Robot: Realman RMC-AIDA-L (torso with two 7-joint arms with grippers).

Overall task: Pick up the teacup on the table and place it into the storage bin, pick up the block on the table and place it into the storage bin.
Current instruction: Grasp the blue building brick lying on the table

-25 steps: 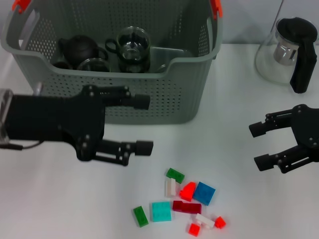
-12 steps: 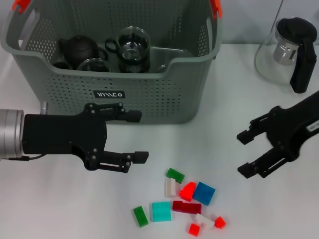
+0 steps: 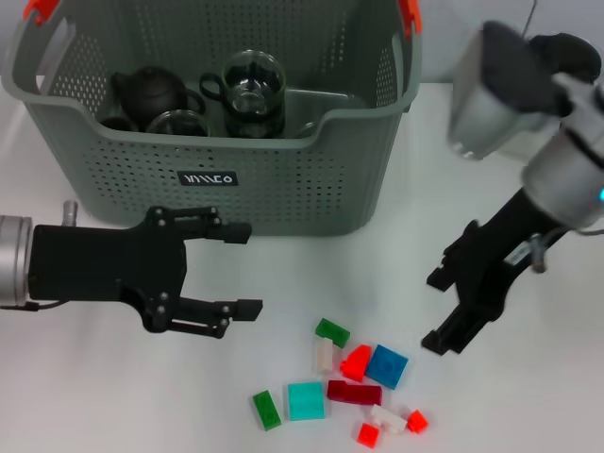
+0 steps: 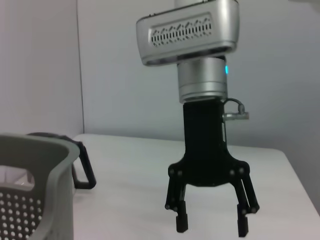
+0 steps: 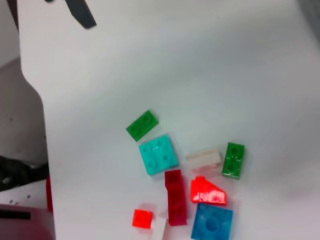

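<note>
The glass pitcher at the far right of the bench is largely covered by the right arm's blurred silver housing; the storage bin is cut off at the head view's top edge, and only one corner of it is seen in the left wrist view; the dark teapot and glass cups inside are partly masked by the bin's near wall; the left arm is cropped at the left edge.

storage bin: grey-green perforated plastic basket, upper left of the head view
blocks: cluster of small plastic bricks, lower centre, before the bin
teaware: glass cups and dark teapot, inside the bin
</note>
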